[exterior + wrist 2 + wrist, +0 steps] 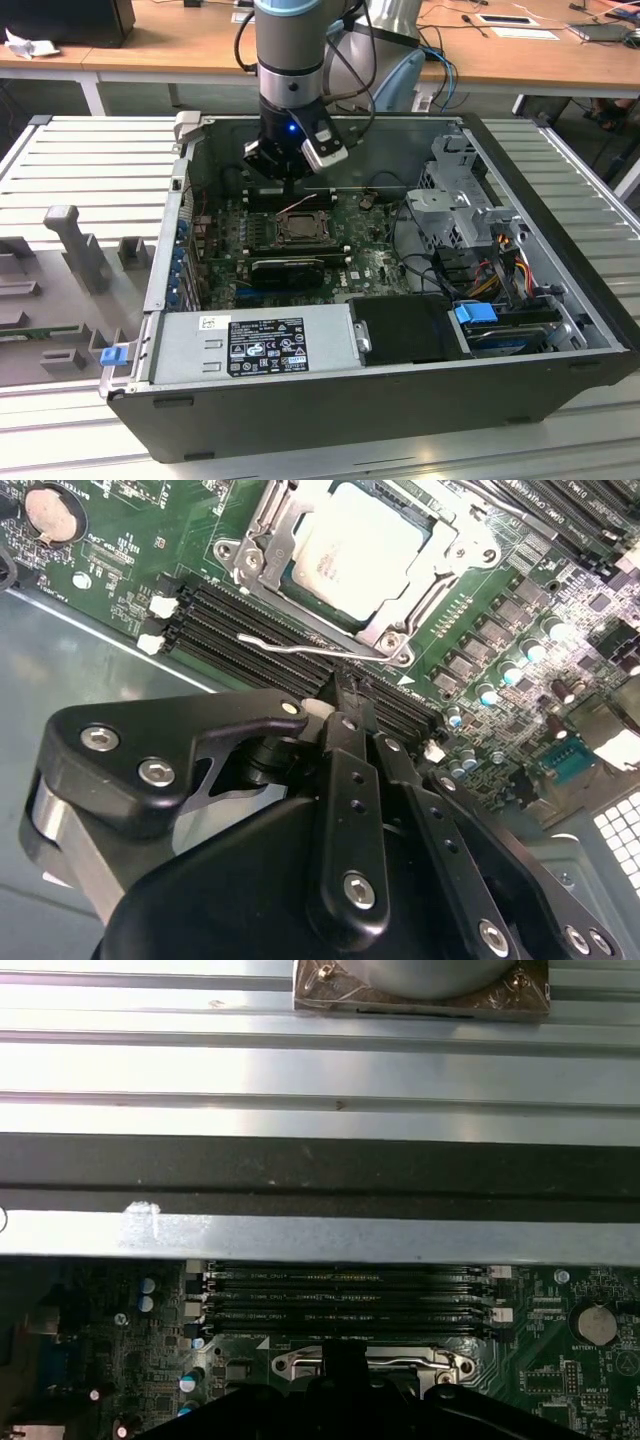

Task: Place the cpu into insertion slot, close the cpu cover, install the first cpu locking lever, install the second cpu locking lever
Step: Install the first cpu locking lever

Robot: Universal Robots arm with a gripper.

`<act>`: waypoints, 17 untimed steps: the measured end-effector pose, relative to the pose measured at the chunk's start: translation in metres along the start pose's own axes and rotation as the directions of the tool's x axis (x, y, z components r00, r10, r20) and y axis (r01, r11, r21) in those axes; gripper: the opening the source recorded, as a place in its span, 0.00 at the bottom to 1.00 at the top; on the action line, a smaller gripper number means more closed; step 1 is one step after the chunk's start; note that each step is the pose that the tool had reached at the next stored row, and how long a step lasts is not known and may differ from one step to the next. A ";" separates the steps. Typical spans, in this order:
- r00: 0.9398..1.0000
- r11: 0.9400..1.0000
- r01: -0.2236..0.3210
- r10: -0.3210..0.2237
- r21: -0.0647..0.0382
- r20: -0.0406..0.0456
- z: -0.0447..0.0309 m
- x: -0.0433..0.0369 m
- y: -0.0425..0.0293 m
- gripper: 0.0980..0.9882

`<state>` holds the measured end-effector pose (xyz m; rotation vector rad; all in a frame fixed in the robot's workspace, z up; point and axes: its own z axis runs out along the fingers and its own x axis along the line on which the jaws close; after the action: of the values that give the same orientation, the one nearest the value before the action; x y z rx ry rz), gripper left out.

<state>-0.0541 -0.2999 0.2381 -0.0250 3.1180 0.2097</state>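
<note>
Close up, in the second wrist view, the gripper (345, 685) has its two black fingers drawn together into one narrow tip, and we see nothing held between them. That tip hangs just beside a thin silver locking lever (285, 647), which stands free above the long black memory slots (230, 615); we cannot tell whether tip and lever touch. Beyond the lever, the cpu cover (265, 525) lies flat over the insertion slot (393, 640). Through its window we see the cpu (355, 548) seated in the slot, dull metal top upward. Farther off, a coin cell (52, 512) sits on the green motherboard (130, 540). In the exterior view the gripper (289, 190) points straight down inside the open computer case (400, 400), which lies on a ribbed metal table (90, 150).
</note>
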 end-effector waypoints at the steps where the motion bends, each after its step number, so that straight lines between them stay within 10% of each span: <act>1: 1.000 1.000 0.000 0.000 0.000 0.000 0.0002 -0.0004 0.0000 0.01; 8: 1.000 1.000 0.000 0.000 0.000 0.000 0.0013 -0.0021 -0.0002 0.01; 12: 1.000 1.000 0.000 0.000 -0.021 0.001 0.0040 -0.0062 -0.0009 0.01; 17: 0.999 0.999 0.043 -0.043 -0.024 -0.004 0.0079 -0.0081 -0.0015 0.01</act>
<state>-0.0459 -0.3003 0.2302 -0.0929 3.1163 0.2467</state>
